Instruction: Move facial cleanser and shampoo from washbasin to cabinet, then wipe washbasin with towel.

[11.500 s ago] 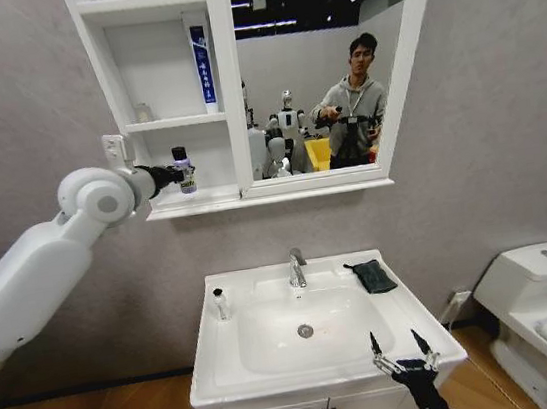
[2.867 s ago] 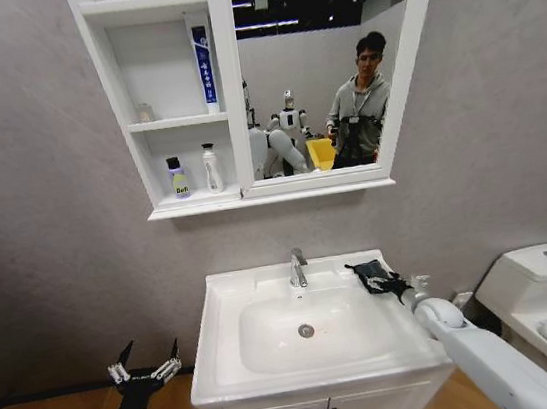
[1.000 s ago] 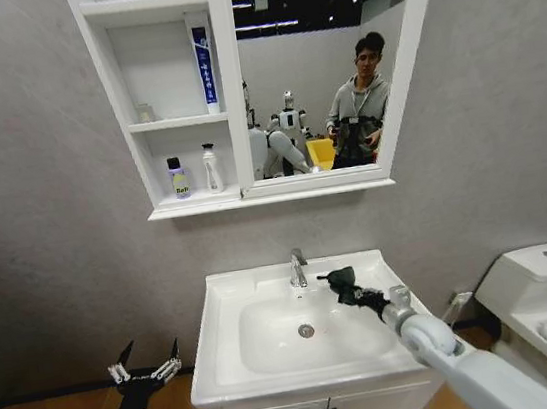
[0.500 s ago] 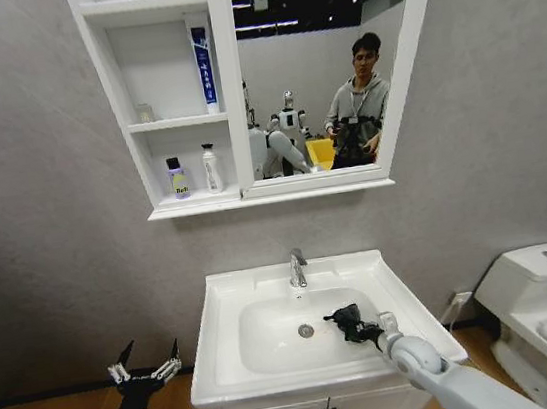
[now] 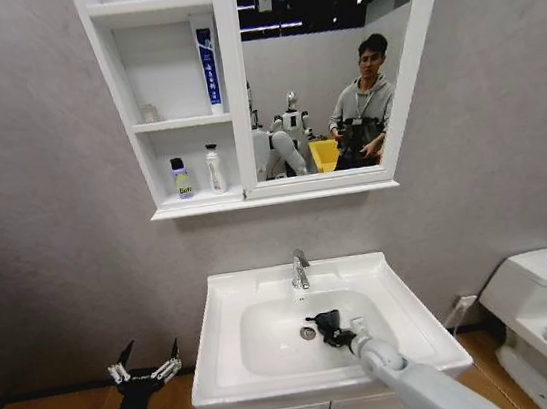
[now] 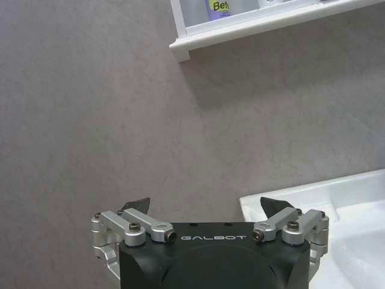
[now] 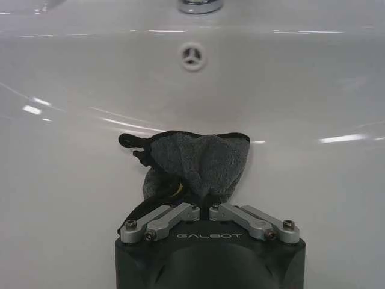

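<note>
Dark grey-black bunched cloth towel [image 7: 195,162] pinched in right gripper [image 5: 337,335], pressed inside white ceramic washbasin [image 5: 396,294] bowl beside drain. Left gripper [image 5: 146,368] spread, parked low left of the washbasin.

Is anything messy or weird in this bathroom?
Nothing stands out. The right gripper holds the bunched-up towel down in the washbasin, near the drain. Two bottles stand upright on the cabinet shelf. The left gripper hangs open beside the washbasin.
</note>
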